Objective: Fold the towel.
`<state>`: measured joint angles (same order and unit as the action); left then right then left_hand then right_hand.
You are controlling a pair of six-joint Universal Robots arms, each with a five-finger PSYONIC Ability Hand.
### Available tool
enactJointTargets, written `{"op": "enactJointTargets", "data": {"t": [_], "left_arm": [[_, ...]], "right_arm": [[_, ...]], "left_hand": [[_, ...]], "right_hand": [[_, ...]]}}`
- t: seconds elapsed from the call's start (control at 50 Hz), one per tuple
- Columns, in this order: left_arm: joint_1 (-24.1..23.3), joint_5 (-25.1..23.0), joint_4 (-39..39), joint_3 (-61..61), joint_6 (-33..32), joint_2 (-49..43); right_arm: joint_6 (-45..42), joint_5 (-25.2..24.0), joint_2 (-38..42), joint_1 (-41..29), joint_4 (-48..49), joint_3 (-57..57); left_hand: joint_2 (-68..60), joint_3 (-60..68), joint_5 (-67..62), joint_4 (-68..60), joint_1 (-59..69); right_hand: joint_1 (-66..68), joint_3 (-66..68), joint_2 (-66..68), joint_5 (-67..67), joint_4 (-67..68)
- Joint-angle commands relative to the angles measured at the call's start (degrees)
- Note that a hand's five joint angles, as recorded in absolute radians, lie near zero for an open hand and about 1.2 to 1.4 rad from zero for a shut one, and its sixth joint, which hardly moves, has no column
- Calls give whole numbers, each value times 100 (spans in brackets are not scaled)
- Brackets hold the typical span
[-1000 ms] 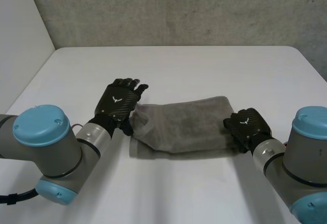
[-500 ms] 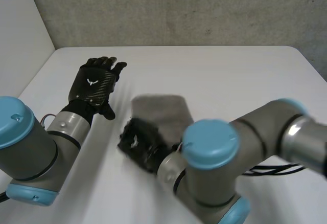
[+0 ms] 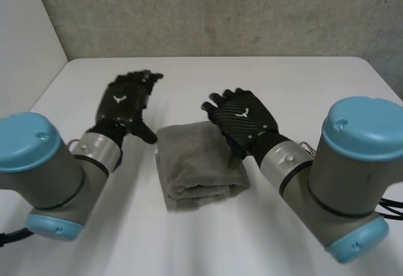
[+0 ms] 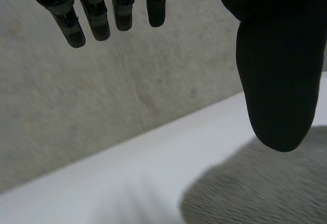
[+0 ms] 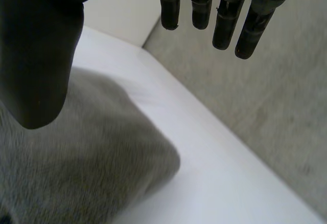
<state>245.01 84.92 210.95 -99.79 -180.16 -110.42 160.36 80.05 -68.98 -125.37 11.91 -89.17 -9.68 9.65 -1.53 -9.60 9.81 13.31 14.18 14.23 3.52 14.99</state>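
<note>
Folded over since a second ago: the towel [image 3: 198, 162] was a long strip lying across the table, and it now sits as a short grey bundle of stacked layers just below the centre of the frame, with the layered edges facing the lower edge.

Right hand [image 3: 242, 118] has swung back from its sweep across the cloth. It is now just right of centre, over the towel's upper right corner. Its fingers are straight and spread and it has hold of nothing. The thumb hangs above the towel's right edge, and I can't say whether it touches. From its own wrist camera, the towel lies under the palm and thumb, and the fingers reach out past it over bare table.

Left hand [image 3: 126, 103] has let go of the end it was on and come away to the upper left of the towel. Its fingers are relaxed and loosely extended, and it is empty too. The thumb tip is just beside the towel's upper left corner, contact unclear.

All this is on the white table [image 3: 302, 80], which runs back to a grey concrete wall [image 3: 220, 11] across the top of the frame.
</note>
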Motion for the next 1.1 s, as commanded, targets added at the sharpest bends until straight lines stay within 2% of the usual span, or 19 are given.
{"op": "enactJointTargets", "data": {"t": [0.02, 0.14, 0.26, 0.36, 0.4, 0.44, 0.5, 0.54, 0.56, 0.58, 0.6, 0.62, 0.66, 0.76, 1.1], "left_arm": [[-269, -20, -160, 117, 156, -665], [-383, -29, -195, 126, 148, -1219], [-392, 6, -204, 135, 130, -1263], [-419, 15, -265, 231, 130, -659], [-419, 24, -362, 275, 130, -358], [-401, 33, -720, 520, 139, 228], [-392, 51, -1021, 715, 148, 504], [-366, 295, -1677, 1117, 148, 924], [-366, 297, -1680, 1119, 148, 926], [-357, 505, -2002, 1345, 148, 1056], [-357, 751, -2327, 1565, 130, 1153], [-357, 754, -2331, 1567, 130, 1154], [-348, 1174, -3013, 1970, 121, 1242], [-339, 1343, -3744, 2270, 130, 1268], [-260, 1343, -3842, 2323, 174, 1479]], "right_arm": [[311, -33, 858, 206, -496, 558], [391, -33, 1694, 215, -715, 1015], [382, -25, 1774, 215, -988, 1262], [435, -33, 992, 452, -1164, 1385], [635, 28, 354, 584, -1147, 1411], [802, 72, 81, 628, -1147, 1455], [1189, 247, -412, 777, -1173, 1560], [1330, 396, -588, 882, -1199, 1587], [1375, 589, -729, 953, -1243, 1613], [1375, 591, -731, 953, -1243, 1613], [1375, 791, -852, 1006, -1356, 1648], [1349, 984, -941, 1024, -1505, 1718], [1340, 1160, -985, 1032, -1664, 1815], [1305, 1443, -1003, 1041, -2016, 2017], [1208, 1470, -1003, 1156, -2061, 2018]], "left_hand": [[-121, 124, 64, -129, 108], [-222, 225, -37, -230, 209], [-222, 225, -37, -230, 209], [-205, 208, -20, -213, 192], [-205, 208, -20, -213, 192], [-205, 208, -20, -213, 192], [-205, 208, -20, -213, 192], [-188, 191, -3, -196, 175], [-188, 191, -3, -196, 175], [-138, 141, 47, -146, 125], [-105, 107, 81, -112, 91], [-104, 107, 81, -112, 91], [-54, 57, 131, -62, 41], [-54, 56, 131, -61, 40], [-54, 56, 131, -61, 40]], "right_hand": [[-331, -418, -423, -352, -499], [-331, -418, -423, -352, -499], [-331, -418, -423, -352, -499], [-331, -418, -423, -352, -499], [-331, -418, -423, -352, -499], [-331, -418, -423, -352, -499], [-331, -418, -423, -352, -499], [-331, -418, -423, -352, -499], [-331, -418, -423, -352, -499], [-331, -418, -423, -352, -499], [-331, -418, -423, -352, -499], [-331, -418, -423, -352, -499], [-331, -418, -423, -352, -499], [-331, -418, -423, -352, -499], [-331, -418, -423, -352, -499]]}}
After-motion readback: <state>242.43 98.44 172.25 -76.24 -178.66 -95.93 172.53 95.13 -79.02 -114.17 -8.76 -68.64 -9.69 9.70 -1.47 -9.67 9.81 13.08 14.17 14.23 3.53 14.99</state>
